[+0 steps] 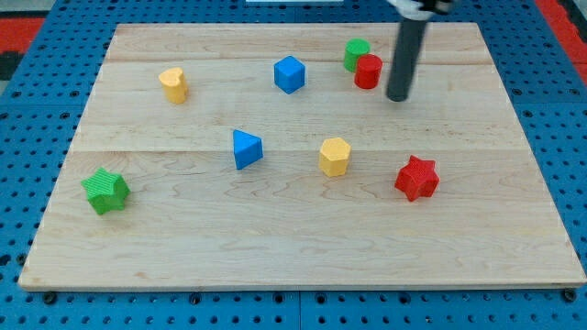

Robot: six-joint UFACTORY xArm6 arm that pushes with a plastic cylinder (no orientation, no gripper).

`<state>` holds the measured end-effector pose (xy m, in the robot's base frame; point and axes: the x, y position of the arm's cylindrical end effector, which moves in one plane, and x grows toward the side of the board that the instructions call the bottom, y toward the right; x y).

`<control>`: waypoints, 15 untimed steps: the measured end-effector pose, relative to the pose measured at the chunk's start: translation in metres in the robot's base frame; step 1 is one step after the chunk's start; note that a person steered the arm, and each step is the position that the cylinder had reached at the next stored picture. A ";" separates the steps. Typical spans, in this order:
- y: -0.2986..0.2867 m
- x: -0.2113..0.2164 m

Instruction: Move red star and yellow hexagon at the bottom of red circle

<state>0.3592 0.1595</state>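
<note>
The red star (417, 178) lies at the view's lower right on the wooden board (303, 247). The yellow hexagon (335, 156) lies to its left, near the middle. The red circle (369, 71) stands near the view's top, touching a green circle (356, 53) behind it. My tip (398, 96) is just right of the red circle and slightly below it, apart from it. It is well above the red star and up-right of the yellow hexagon.
A blue cube (289, 74) sits left of the red circle. A yellow heart (172, 84) is at the upper left. A blue triangle (246, 149) is left of the hexagon. A green star (105, 191) is at the lower left.
</note>
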 end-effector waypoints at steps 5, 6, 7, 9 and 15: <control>0.026 0.152; 0.003 0.142; -0.008 0.112; -0.175 0.192; -0.215 0.181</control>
<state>0.5404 -0.0551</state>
